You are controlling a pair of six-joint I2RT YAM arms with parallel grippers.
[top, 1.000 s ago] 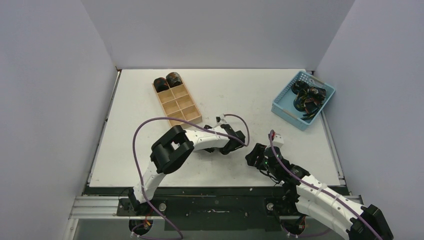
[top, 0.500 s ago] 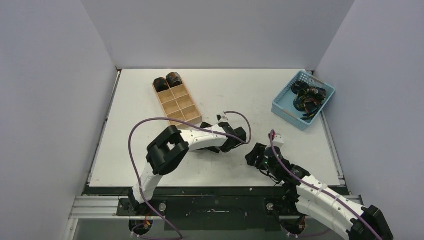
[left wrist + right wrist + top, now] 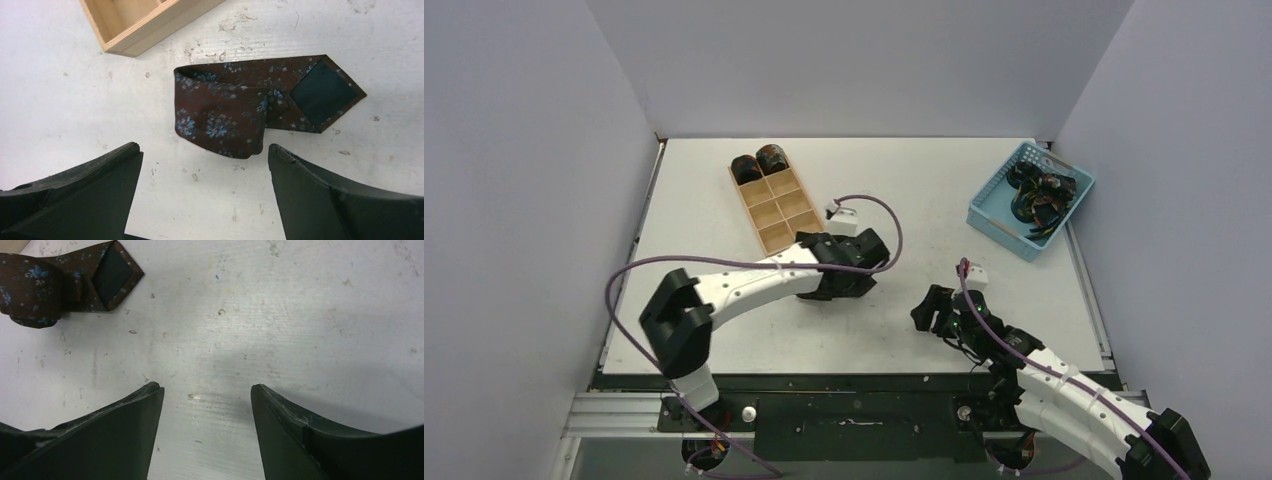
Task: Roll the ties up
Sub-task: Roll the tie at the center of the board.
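Observation:
A dark brown tie [image 3: 250, 112] with small blue flowers lies partly rolled on the white table, its pointed end [image 3: 325, 92] flat to the right of the coil. My left gripper [image 3: 204, 150] hovers just short of it, open, with bare table between the fingers. From above, the left gripper [image 3: 852, 275] sits mid-table and covers this tie. In the right wrist view the same tie [image 3: 35, 285] lies at the upper left, well away from my right gripper [image 3: 207, 387], which is open and empty. Two rolled ties [image 3: 759, 163] fill the far compartments of the wooden tray [image 3: 779, 205].
The tray's near corner [image 3: 145, 30] lies just beyond the tie on the left. A light blue basket [image 3: 999, 215] at the far right holds a heap of unrolled ties [image 3: 1039, 195]. My right gripper [image 3: 929, 310] is at the near middle right.
The left gripper has opened wide and let go of the tie, and the left arm has lifted it higher above the table. The right gripper has opened a little wider.

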